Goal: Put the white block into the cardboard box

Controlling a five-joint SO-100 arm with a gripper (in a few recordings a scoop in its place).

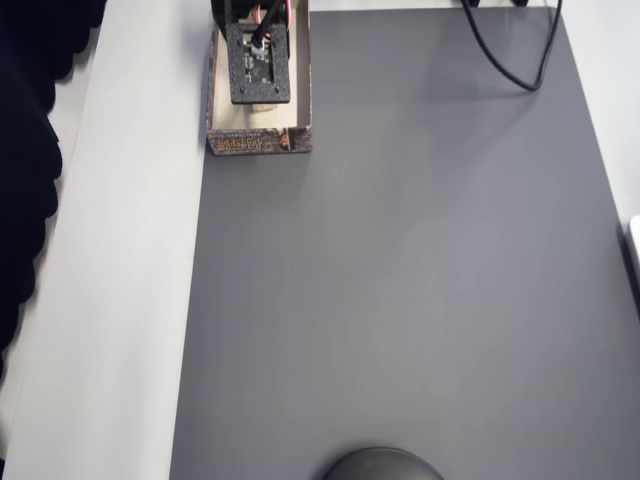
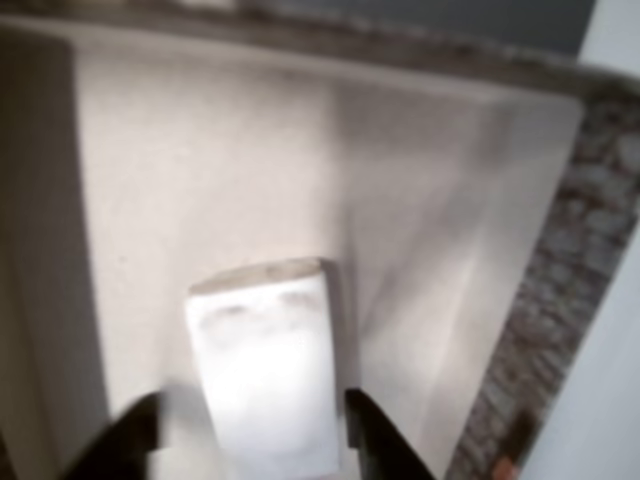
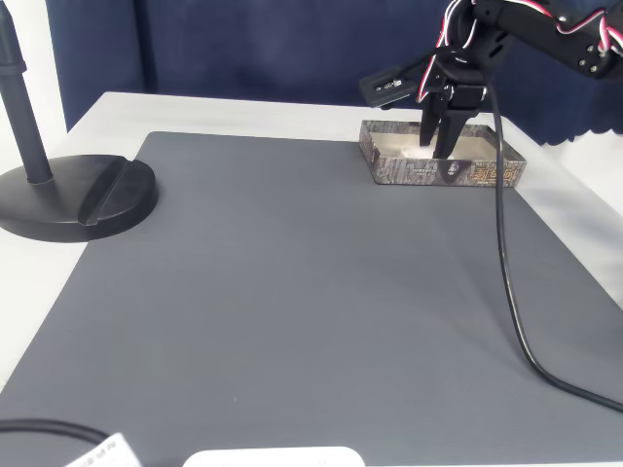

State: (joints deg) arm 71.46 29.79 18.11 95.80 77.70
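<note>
In the wrist view the white block [image 2: 265,380] sits between my two black fingertips, low over the cream floor of the cardboard box [image 2: 200,170]. My gripper [image 2: 255,435] is open around the block; the right finger touches its side and the left finger [image 2: 125,440] is blurred. In the overhead view the gripper [image 1: 258,100] reaches down inside the box [image 1: 258,143] at the top left of the grey mat, and the wrist hides the block. In the fixed view the gripper [image 3: 438,146] dips into the box [image 3: 448,173] at the far right.
A black stand base [image 3: 78,195] rests at the mat's left edge and also shows at the overhead view's bottom [image 1: 380,467]. A black cable [image 3: 511,292] trails across the right side of the grey mat [image 3: 292,292]. A white object [image 3: 273,457] lies at the near edge.
</note>
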